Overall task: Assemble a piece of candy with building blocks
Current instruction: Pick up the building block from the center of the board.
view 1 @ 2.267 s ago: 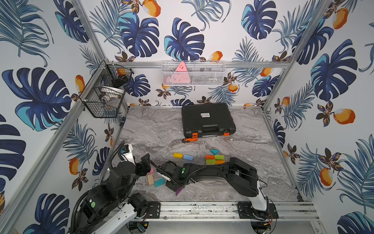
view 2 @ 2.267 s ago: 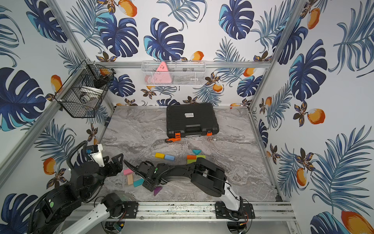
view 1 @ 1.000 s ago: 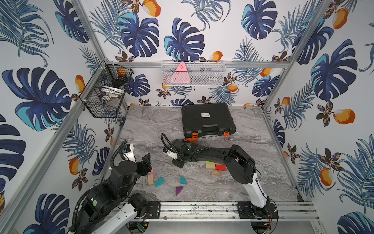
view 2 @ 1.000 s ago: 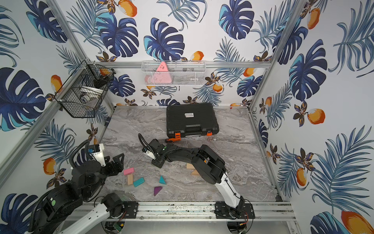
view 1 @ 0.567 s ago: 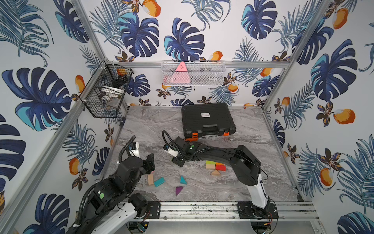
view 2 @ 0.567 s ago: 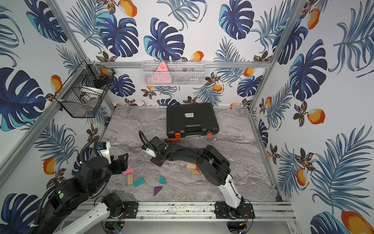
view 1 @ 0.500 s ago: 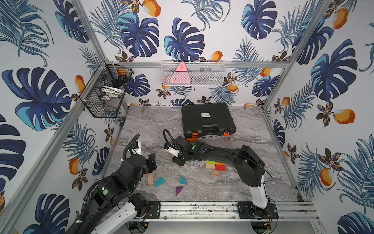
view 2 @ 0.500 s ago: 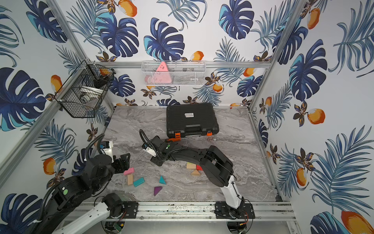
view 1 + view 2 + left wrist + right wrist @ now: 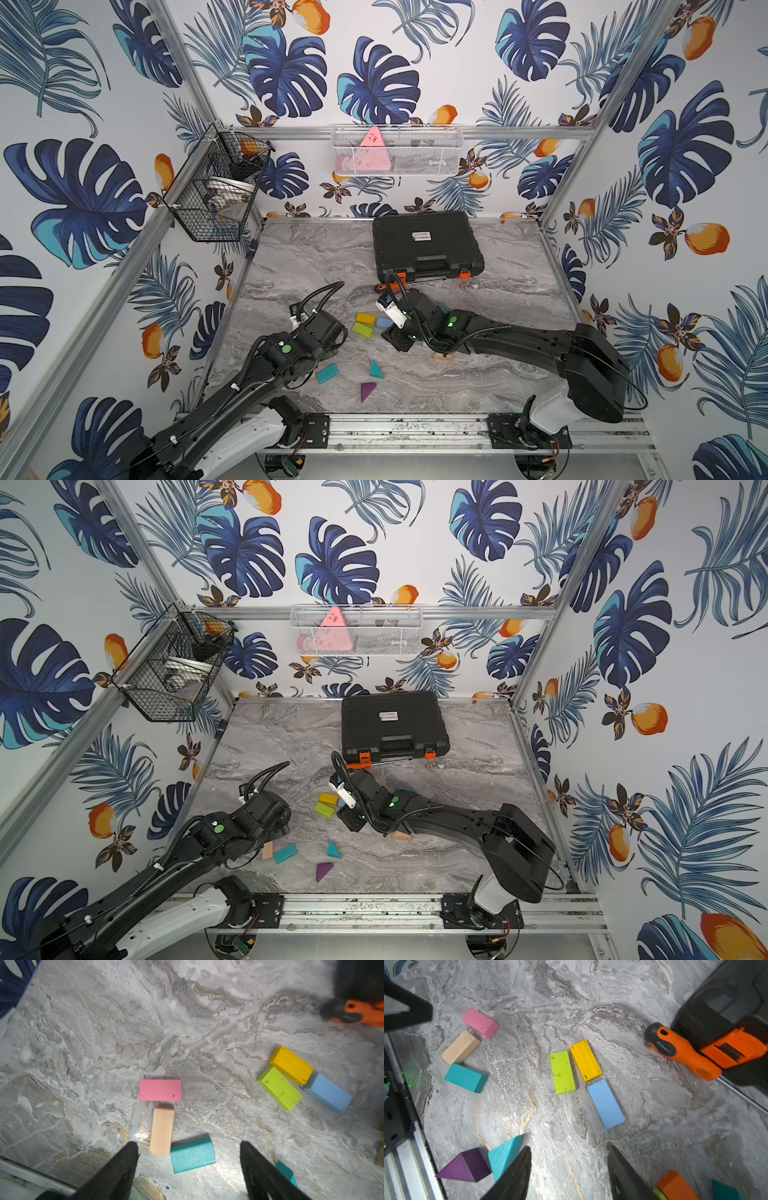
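Three building blocks lie together mid-table: yellow (image 9: 365,318), green (image 9: 362,329) and light blue (image 9: 384,323). My right gripper (image 9: 568,1146) hovers just right of them, open and holding nothing; the green block (image 9: 562,1072) lies ahead of its tips. At the near left lie a pink block (image 9: 160,1090), a plain wood block (image 9: 162,1131) and a teal block (image 9: 192,1156). My left gripper (image 9: 188,1144) hangs open above the teal block, apart from it. A teal triangle (image 9: 375,369) and a purple triangle (image 9: 367,390) rest near the front edge.
A black tool case (image 9: 426,245) sits at the back, with an orange-handled screwdriver (image 9: 681,1051) in front of it. An orange block (image 9: 675,1186) and a wood piece (image 9: 442,356) lie under my right arm. Wire baskets (image 9: 216,195) hang on the walls.
My right gripper opened, left the green block beside the yellow one and drew back to the right. My left arm came down over the pink, wood and teal blocks.
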`<state>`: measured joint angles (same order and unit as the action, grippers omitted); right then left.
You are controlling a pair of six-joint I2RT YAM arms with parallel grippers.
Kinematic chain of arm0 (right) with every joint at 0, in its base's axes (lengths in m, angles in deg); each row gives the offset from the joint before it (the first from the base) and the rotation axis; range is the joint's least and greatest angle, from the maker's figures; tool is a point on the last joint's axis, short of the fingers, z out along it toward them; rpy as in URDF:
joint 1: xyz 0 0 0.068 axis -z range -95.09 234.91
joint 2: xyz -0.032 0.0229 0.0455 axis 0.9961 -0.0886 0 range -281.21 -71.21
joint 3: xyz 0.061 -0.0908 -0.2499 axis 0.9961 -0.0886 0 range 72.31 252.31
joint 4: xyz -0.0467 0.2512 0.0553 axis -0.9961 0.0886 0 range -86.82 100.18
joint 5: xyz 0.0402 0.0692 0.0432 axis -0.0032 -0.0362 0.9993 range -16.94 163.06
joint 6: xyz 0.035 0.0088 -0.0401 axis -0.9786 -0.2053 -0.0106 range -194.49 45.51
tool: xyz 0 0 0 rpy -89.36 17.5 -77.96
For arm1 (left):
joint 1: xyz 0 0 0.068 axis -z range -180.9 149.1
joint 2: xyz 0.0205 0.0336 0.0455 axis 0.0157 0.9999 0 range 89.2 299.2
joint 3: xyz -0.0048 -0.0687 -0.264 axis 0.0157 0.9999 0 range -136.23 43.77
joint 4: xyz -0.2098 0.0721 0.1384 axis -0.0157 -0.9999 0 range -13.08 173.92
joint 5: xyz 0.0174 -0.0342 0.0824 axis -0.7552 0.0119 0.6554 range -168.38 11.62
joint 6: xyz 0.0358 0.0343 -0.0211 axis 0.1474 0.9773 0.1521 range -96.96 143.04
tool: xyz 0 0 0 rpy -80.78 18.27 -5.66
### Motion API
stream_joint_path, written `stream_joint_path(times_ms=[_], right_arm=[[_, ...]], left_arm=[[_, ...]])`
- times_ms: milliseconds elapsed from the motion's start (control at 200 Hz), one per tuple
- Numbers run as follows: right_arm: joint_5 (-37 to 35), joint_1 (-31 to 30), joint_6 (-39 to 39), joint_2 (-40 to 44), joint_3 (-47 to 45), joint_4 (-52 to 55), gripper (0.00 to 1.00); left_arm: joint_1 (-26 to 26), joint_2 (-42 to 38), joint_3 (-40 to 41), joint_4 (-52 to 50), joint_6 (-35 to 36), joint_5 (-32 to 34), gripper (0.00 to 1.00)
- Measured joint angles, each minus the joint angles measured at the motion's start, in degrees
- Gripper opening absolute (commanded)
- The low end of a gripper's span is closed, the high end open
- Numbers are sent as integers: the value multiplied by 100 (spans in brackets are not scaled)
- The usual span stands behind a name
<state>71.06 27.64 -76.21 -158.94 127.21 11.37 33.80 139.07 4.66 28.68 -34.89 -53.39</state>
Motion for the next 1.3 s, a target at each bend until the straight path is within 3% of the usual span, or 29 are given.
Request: stream_joint_path(times_ms=[275, 661, 896, 1051, 1301], right_arm=[[-151, 173, -302, 361, -509, -428, 71], [-199, 168, -448, 348, -831, -918, 72], [-243, 168, -470, 219, -879, -1106, 73], [-262, 168, -472, 116, -879, -1126, 73], [-286, 168, -470, 28, -861, -1128, 73]], left_arm=[[0, 275, 529, 389, -476, -455, 86], [4, 739, 1143, 1067, -647, -1176, 85], [162, 1108, 1108, 1117, -664, -1001, 85], [529, 1320, 1029, 1056, -778, -769, 85], [728, 1032, 748, 855, -957, -782, 85]])
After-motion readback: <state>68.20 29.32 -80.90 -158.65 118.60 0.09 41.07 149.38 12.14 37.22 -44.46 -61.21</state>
